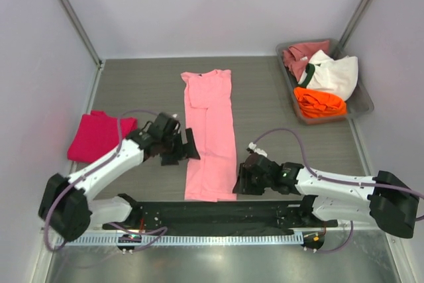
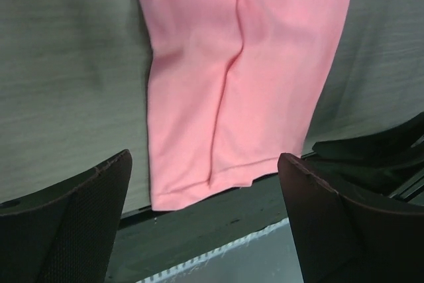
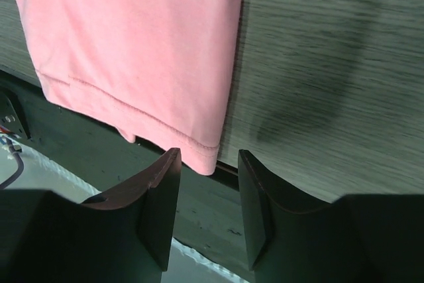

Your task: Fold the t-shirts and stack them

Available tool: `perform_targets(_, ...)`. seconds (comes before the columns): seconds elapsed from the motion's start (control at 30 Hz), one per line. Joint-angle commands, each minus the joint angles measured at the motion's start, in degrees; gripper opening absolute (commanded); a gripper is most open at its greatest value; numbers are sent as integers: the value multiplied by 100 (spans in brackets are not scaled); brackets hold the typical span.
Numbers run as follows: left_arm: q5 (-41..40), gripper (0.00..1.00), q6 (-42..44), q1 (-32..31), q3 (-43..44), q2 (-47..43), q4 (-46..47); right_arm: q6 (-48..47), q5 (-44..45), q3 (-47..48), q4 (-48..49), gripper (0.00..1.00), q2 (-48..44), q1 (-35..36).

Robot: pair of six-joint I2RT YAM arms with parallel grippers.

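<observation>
A light pink t-shirt (image 1: 210, 134) lies folded into a long strip down the middle of the table, its hem over the near edge. It also shows in the left wrist view (image 2: 238, 77) and the right wrist view (image 3: 139, 51). My left gripper (image 1: 189, 147) is open and empty at the strip's left edge. My right gripper (image 1: 237, 183) is open and empty just right of the hem's near right corner. A folded magenta-red t-shirt (image 1: 98, 135) lies at the left. The dusty rose (image 1: 301, 54), white (image 1: 334, 74) and orange (image 1: 319, 103) t-shirts lie in a tray.
The grey tray (image 1: 363, 101) stands at the back right corner. A black base plate (image 1: 212, 217) runs along the near edge, under the pink hem. White walls close in on the left, back and right.
</observation>
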Motion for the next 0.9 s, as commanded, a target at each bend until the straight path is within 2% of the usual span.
perform_targets(0.0, -297, 91, -660, -294, -679, -1020, -274, 226, -35, 100, 395, 45, 114, 83)
perform_targets(0.1, -253, 85, -1038, -453, -1173, -1731, -432, 296, -35, 109, 474, 41, 325, 135)
perform_targets(0.2, -200, 83, -1268, -629, -1490, -1997, -600, 331, -79, 100, 483, 38, 475, 144)
perform_targets(0.3, -69, 79, -1409, -804, -1684, -1902, -486, 358, -140, 65, 518, 38, 589, 188)
perform_targets(0.4, -182, 76, -1672, -1173, -1921, -1848, -293, 384, -246, 30, 641, 32, 747, 249)
perform_targets(0.53, 107, 63, -2041, -1350, -2509, -1708, 531, 419, -272, 21, 598, 1, 704, 258)
perform_targets(0.8, 90, 53, -2236, -1534, -2660, -1515, 1034, 410, -228, -58, 360, 1, 334, 267)
perform_targets(0.83, 107, 47, -2236, -1534, -2687, -1488, 1122, 410, -220, -58, 360, 1, 334, 267)
perform_targets(0.87, 142, 45, -2253, -1534, -2713, -1436, 1210, 402, -220, -50, 351, 1, 326, 267)
